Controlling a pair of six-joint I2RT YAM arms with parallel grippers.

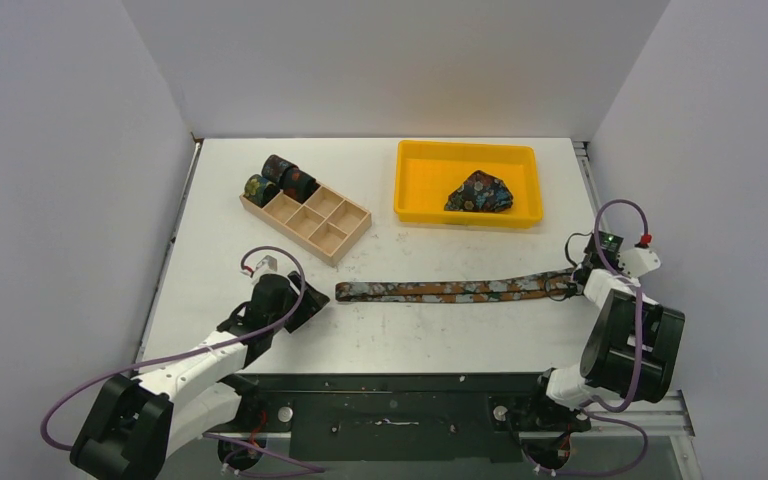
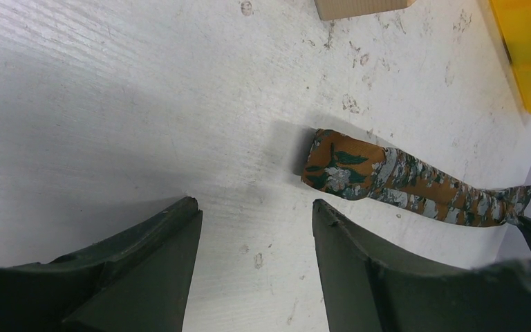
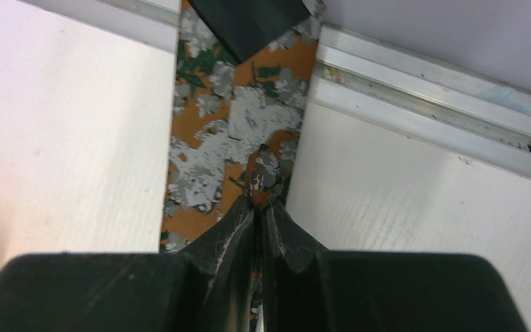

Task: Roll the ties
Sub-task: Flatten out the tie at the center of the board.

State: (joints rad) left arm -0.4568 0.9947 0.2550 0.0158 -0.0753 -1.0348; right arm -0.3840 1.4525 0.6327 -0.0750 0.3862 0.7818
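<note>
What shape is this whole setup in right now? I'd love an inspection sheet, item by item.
Surface: white table, scuffed and stained.
Job's things: flat tie stretched across the table; three rolled ties at one end of the wooden box; bunched tie in the yellow tray.
Clutter: nothing seen.
Tools: left tool open, empty, near the flat tie's end; right tool shut, pinching the other end.
Cables: purple cables loop along both arms.
Surroundings: grey walls on three sides.
</note>
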